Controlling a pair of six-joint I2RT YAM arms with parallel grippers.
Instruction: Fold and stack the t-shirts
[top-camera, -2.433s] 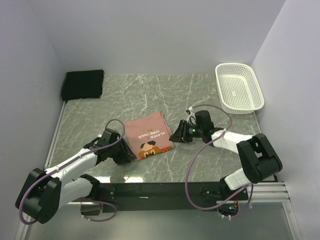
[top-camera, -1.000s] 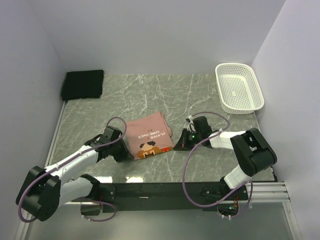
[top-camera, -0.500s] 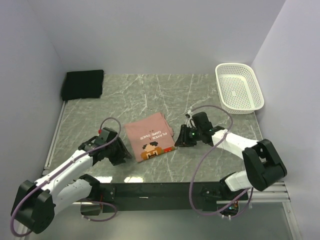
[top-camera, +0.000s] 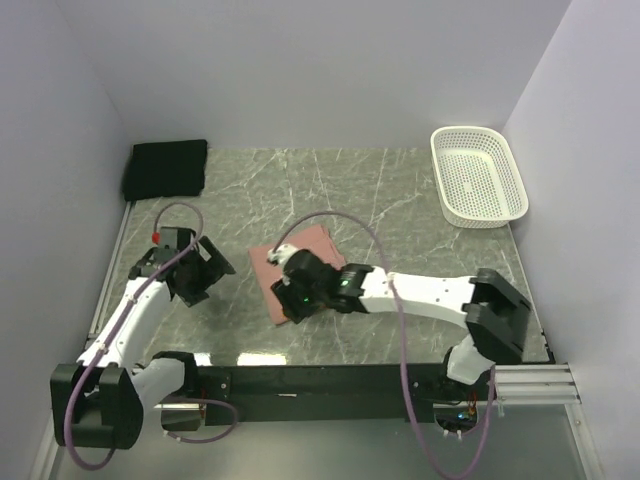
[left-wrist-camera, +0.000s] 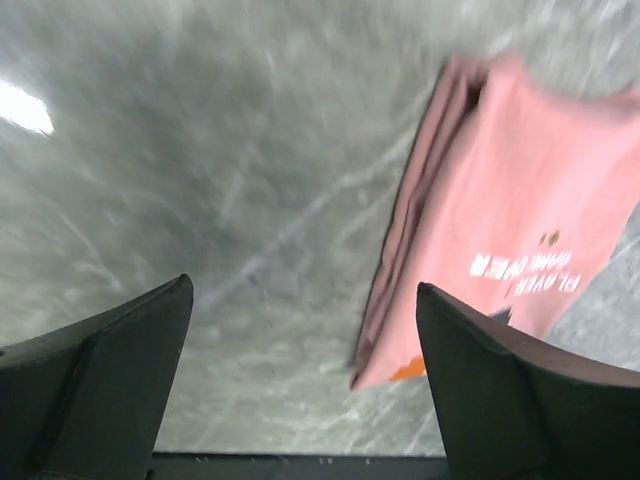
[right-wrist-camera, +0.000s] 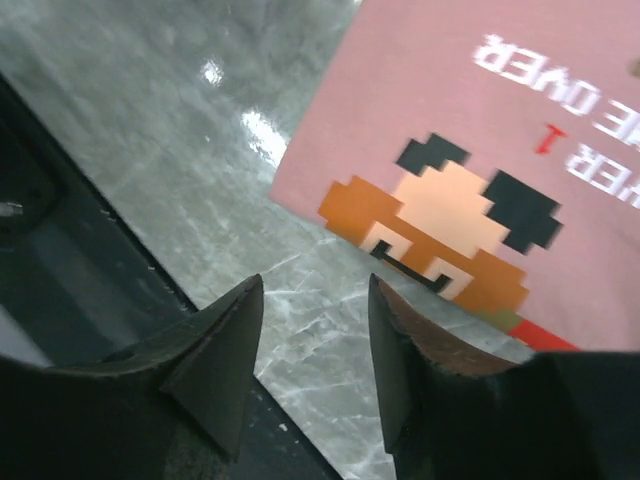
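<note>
Salmon-pink cotton, the folded t-shirt (top-camera: 316, 244) lies flat directly beneath and just ahead of the right claw (right-wrist-camera: 312, 325), whose fingers stand apart and empty above the shirt's near edge, and off to the right of the left claw (left-wrist-camera: 304, 288), which is spread wide with nothing between its fingers, only bare stone below. The likeliest slip, as I judge it, is a pinch that catches the top layer alone: the stacked edges on the side facing the left claw look loose, so lifting one ply would peel the fold open. A low sweep of either claw could also drag and skew the packet, since the polished surface offers little grip. The black t-shirt (top-camera: 167, 168) sits well apart, beyond the left claw in the far corner, so limp cloth carried that way may sag and unfold. The pink fabric is matte and soft, roughly rectangular, with a blocky brown-and-cream pixel print and white lettering. The desk (top-camera: 400, 190) is glossy grey-green marble with pale veins. A white plastic mesh basket (top-camera: 478, 131), oval-cornered, stands far past the right claw.
</note>
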